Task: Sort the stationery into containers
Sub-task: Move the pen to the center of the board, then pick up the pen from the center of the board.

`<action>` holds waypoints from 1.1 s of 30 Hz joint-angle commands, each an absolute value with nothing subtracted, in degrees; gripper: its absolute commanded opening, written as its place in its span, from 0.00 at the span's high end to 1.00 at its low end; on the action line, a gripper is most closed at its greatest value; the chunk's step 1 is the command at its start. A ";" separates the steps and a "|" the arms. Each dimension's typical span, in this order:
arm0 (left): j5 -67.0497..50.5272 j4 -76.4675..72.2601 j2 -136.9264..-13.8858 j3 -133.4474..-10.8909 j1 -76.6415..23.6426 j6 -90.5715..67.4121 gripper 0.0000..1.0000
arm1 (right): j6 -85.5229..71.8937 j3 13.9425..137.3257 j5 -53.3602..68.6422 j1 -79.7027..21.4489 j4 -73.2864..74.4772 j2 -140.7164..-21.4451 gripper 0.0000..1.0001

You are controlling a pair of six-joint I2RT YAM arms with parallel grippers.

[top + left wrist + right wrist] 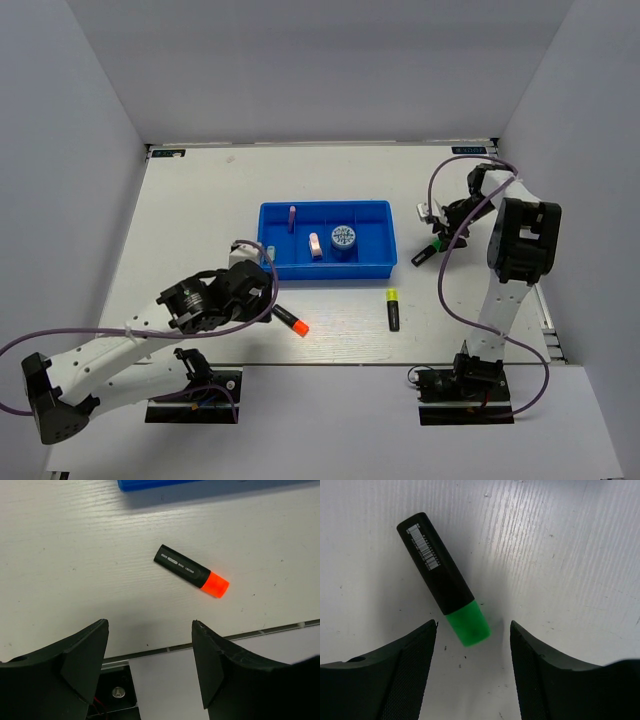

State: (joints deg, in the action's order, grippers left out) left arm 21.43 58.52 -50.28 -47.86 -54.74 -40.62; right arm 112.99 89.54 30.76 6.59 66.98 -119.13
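One barcode on green-capped marker, wrist-view only

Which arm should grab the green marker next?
Right. Its open fingers hover over the green marker, with the cap lined up between them. The left arm is across the table, pointing at the orange marker instead.

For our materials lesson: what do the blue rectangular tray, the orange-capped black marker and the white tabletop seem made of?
Blue rectangular tray: probably moulded plastic; even colour, thin smooth walls. Orange-capped black marker: likely plastic; matt printed barrel, brighter cap. White tabletop: unclear; fine parallel streaks suggest painted wood or ribbed board.
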 commanded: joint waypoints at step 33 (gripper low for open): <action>26.01 33.40 -68.00 -35.24 -58.97 -60.82 0.21 | 107.15 56.79 31.01 3.87 50.44 -93.27 1.00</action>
State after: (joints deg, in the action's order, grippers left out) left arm 24.14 37.34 -65.06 -32.45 -57.98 -58.39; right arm 111.13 58.30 26.61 3.68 49.95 -98.06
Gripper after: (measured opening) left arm 0.788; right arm 0.348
